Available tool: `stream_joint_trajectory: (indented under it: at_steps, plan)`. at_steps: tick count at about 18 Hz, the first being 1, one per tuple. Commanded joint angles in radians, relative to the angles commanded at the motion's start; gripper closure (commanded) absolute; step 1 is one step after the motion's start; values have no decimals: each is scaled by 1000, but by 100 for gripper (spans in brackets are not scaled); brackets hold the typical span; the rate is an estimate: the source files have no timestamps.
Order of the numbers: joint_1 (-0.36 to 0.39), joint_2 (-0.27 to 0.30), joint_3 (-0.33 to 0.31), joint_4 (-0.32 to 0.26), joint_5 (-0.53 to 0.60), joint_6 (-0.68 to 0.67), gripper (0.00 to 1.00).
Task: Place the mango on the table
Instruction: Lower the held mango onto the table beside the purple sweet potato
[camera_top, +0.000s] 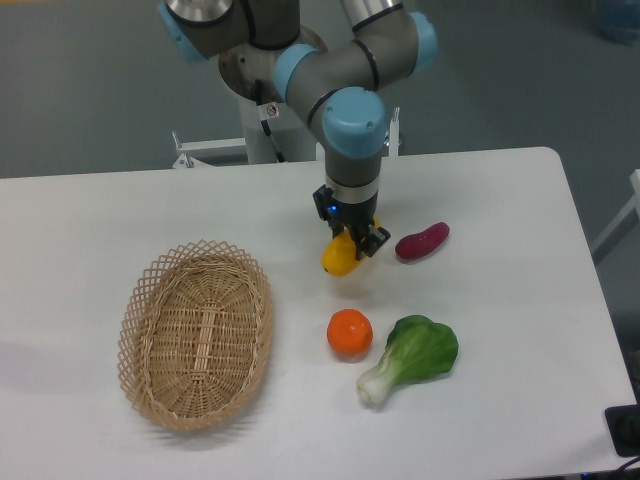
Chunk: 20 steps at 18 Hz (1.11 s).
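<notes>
**Mango in my grip, above the middle of the table**

My gripper (348, 243) points straight down from the wrist, and my jaws are pinched on the mango (339, 256). The fruit sits between my two dark fingers with its yellow lower end sticking out below and to the left of them. I cannot tell from this angle whether the mango's underside touches the table (500, 400) or hangs just over it.

The spot I am over is near the middle of the white tabletop, a little toward the back edge. The round orange (350, 332) lies in front of me, apart from the mango. Just beside the orange, to its right, lies a green leafy vegetable (415, 355) with its pale stem end pointing forward and left. A small dark-red oblong piece (422, 241) rests on the tabletop to the right of my fingers, near but not touching them. The oval wicker basket (196, 333) sits well apart, toward the left front, with nothing visible inside it. A blue light shows on my wrist above the fingers.
</notes>
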Motion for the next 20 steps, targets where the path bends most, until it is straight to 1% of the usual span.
stream_joint_trajectory:
  at_steps: [4,9,10,12,14,15,20]
  plan:
    - [-2,-6,-3,5,0,-11,53]
    - [-2,-12,1,6,0,-6,43]
    - [-2,-12,1,6,0,-8,40]
    - [-2,-14,3,6,0,-8,20]
    - [-2,-15,9,6,0,-6,6]
    - [-2,-15,11,8,0,-8,1]
    - [0,-14,37,8,-2,-14,0]
